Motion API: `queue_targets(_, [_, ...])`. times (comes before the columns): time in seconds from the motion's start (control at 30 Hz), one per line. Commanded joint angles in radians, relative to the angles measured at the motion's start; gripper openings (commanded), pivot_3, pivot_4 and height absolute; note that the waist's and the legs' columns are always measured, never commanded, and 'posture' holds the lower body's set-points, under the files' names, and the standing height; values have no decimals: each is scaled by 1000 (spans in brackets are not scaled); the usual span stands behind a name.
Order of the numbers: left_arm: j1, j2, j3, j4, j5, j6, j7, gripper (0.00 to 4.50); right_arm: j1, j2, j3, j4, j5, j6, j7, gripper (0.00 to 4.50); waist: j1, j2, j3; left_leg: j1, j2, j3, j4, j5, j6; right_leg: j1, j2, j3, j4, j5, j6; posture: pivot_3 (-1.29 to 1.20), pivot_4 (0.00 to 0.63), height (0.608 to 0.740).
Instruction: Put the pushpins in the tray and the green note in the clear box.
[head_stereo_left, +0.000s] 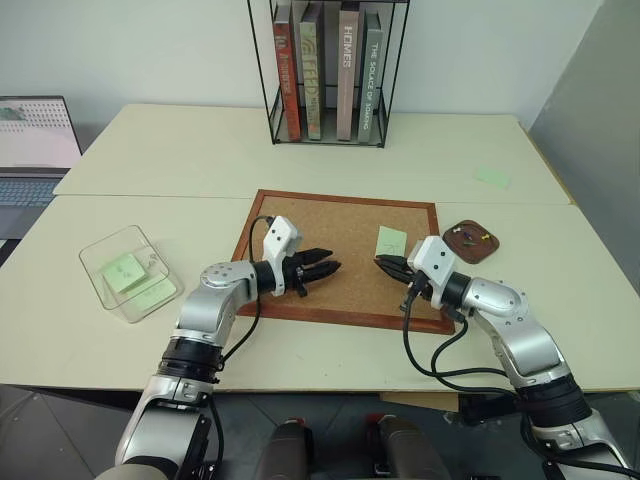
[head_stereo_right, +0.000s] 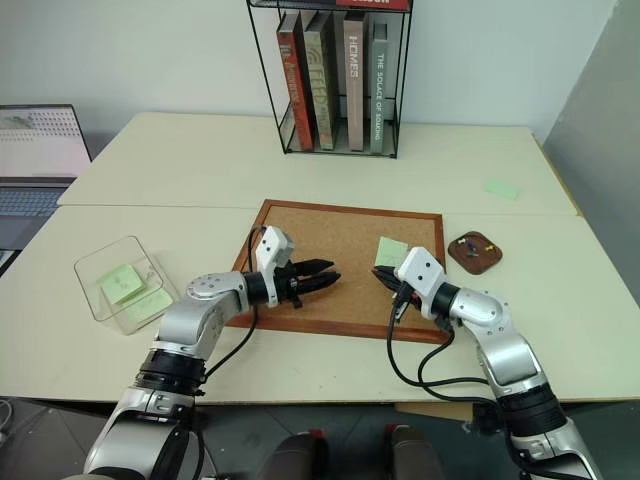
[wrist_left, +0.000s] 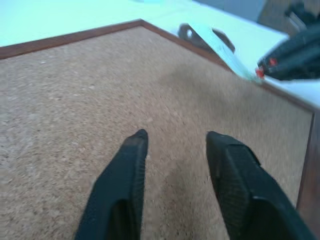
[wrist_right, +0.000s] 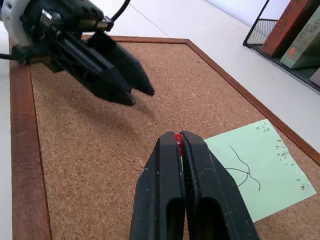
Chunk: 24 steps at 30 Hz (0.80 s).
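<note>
The right claw (wrist_right: 179, 137) pinches a red pushpin (wrist_right: 177, 139) over the corkboard (head_stereo_left: 330, 225); the left claw (wrist_left: 175, 142) hangs parted, empty.

A pale green note (head_stereo_left: 391, 241) with a thin scribble tilts up over the corkboard's right part, a red-headed pushpin (wrist_right: 178, 138) sits pinched just beside it, other coloured pushpins (head_stereo_left: 474, 237) rest in the dark reddish-brown tray (head_stereo_left: 455, 247), and the clear box (head_stereo_left: 98, 272) at the left holds green slips.
</note>
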Motion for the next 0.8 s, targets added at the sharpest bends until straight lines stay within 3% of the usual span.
queue_targets(0.03, [-51, -36, 63, -58, -93, 91, 43, 2804, -16, -36, 26, -18, -56, -87, 24, 0, 0, 0, 0, 0, 0, 0, 0, 0, 0, 0, 0, 0, 0, 0, 0, 0, 150, 740])
queue_targets(0.1, [-59, -49, 79, -80, -153, 172, 38, 3092, -22, -58, 47, -10, -93, -132, 34, 0, 0, 0, 0, 0, 0, 0, 0, 0, 0, 0, 0, 0, 0, 0, 0, 0, 150, 740])
queue_targets(0.43, [-61, -109, 63, -132, -274, 363, 36, 3092, -45, -88, 79, 4, -162, -219, 49, 0, -1, -1, 1, 1, 0, 0, 0, 0, 0, 1, 0, 1, 1, 0, 0, 0, 150, 740])
queue_targets(0.8, [-102, -187, 53, -16, -232, 300, 95, 3092, -52, -84, 85, -8, -178, -223, 65, 0, 1, -1, 1, 1, 0, 0, 1, 0, 0, 1, 0, 1, 1, 0, 0, 0, 150, 740])
